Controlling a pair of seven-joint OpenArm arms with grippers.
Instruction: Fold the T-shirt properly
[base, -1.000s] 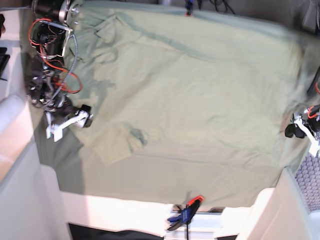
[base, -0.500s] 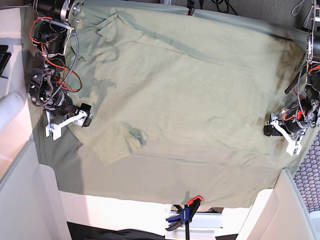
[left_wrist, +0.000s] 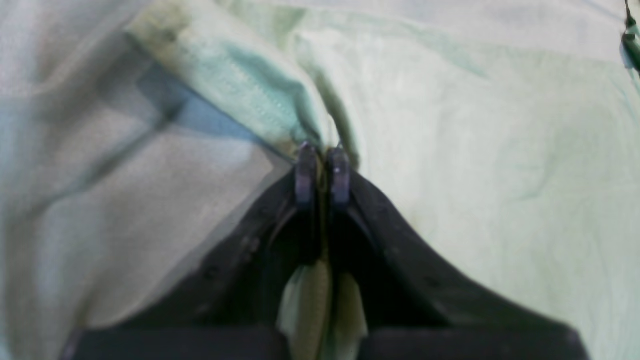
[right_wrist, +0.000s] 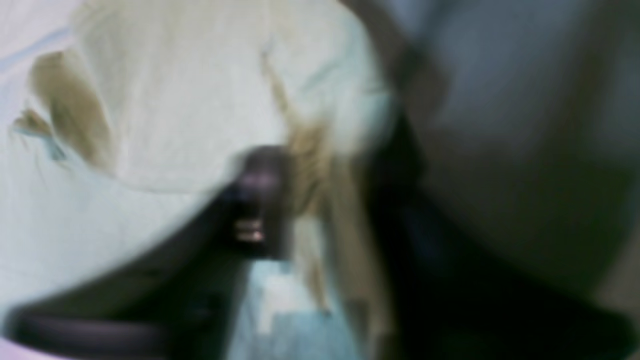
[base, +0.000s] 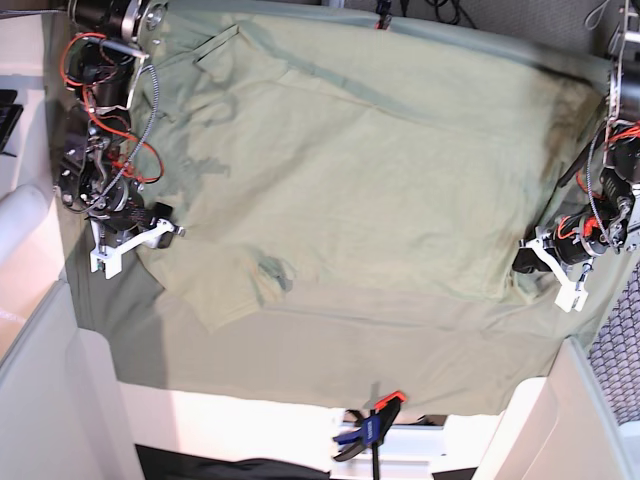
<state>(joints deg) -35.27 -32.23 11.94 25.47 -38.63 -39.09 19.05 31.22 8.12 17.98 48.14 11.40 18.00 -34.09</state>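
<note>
The pale green T-shirt (base: 380, 170) lies spread over the table, its collar (base: 272, 272) toward the front left. My left gripper (base: 527, 262) sits at the shirt's right edge. In the left wrist view it (left_wrist: 322, 155) is shut on a raised fold of the T-shirt (left_wrist: 475, 150), with the stitched hem (left_wrist: 240, 90) just beyond the tips. My right gripper (base: 168, 232) is at the shirt's left edge. The right wrist view is blurred, but the gripper (right_wrist: 325, 165) has bunched T-shirt (right_wrist: 190, 90) cloth pinched between its dark fingers (right_wrist: 257, 200).
A larger green sheet (base: 300, 360) covers the table under the shirt. One clamp (base: 372, 425) pins it at the front edge, another (base: 380, 18) at the back edge. White walls rise at the front left and front right corners.
Both grippers went from open to shut on the shirt's edges. The left arm came in from the right edge of the view to the shirt's right edge; the right gripper barely shifted.
</note>
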